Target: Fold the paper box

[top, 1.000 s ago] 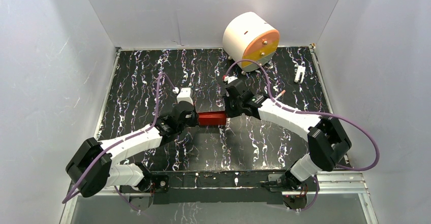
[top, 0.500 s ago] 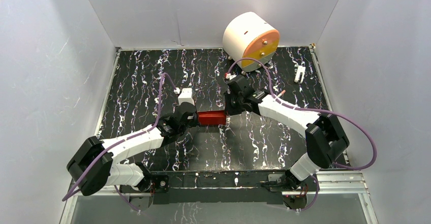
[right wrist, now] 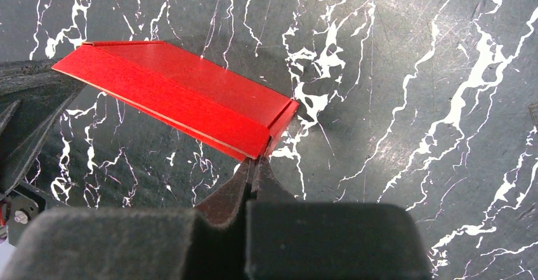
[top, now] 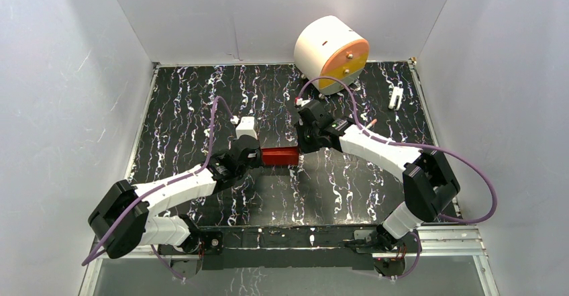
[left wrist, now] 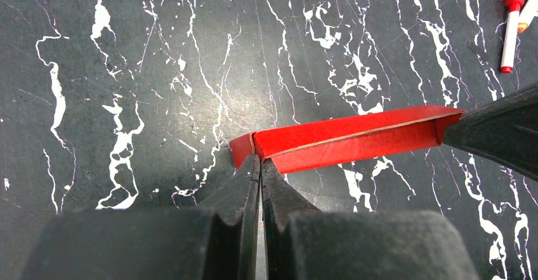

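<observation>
Red paper box [top: 280, 156] is strung between my two pincers, so I start at the fingertips. My left gripper [left wrist: 260, 160] has its jaws pressed together, and in its wrist camera the tips look nipped on the small end flap at the box's left end (thin card, so hardly any gap shows). My right gripper [right wrist: 254, 161] is closed just as tight, its tips meeting the lower corner of the flap at the opposite end.

Outward from either pincer, the box runs straight toward the other one. Its long axis lies left to right across the middle of the table [top: 188, 108], roughly parallel to the near edge. Neither arm is nearer; each has one end. I judge the next move turns on that line, since a pull or twist at one end carries straight to the other. The box does not rest on the table but is held up above it. The pens [left wrist: 511, 26] and the drum [top: 331, 54] lie well apart from it.
</observation>
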Robot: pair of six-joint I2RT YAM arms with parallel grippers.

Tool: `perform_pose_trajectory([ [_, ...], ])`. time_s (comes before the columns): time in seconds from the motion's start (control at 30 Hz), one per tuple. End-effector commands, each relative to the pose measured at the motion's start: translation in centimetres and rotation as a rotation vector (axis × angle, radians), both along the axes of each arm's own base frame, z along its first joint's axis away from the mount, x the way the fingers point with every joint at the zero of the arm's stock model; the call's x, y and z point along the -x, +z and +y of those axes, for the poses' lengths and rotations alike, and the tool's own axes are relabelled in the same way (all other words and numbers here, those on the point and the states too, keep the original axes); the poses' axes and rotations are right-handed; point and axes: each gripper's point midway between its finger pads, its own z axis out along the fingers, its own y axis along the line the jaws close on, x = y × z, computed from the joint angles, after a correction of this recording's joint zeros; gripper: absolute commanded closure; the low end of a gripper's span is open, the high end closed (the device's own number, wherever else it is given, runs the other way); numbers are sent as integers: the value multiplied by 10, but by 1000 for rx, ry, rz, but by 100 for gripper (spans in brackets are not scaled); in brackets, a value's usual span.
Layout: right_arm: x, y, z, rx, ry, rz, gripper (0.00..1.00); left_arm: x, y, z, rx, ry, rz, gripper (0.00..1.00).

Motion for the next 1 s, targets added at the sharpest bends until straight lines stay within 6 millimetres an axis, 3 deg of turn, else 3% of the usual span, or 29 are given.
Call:
perform_pose_trajectory([
  [0.0,-5,5,-1,22,5,-28,100,24,-41,27,-169,-10,130,100],
  [0.3,-2,1,-8,49,6,-28,100,23,-39,26,-170,-11,129,100],
  [0.57,9,-26,-5,60,31,-4,100,26,-38,21,-130,-26,133,100],
  [0.73,12,-31,-10,88,42,-39,100,29,-39,20,-105,-35,134,100],
  [0.83,12,-23,-10,55,39,-78,100,29,-40,20,-91,-32,119,100],
  [0.97,9,12,1,-80,36,-162,79,30,-44,22,-104,-28,123,100],
])
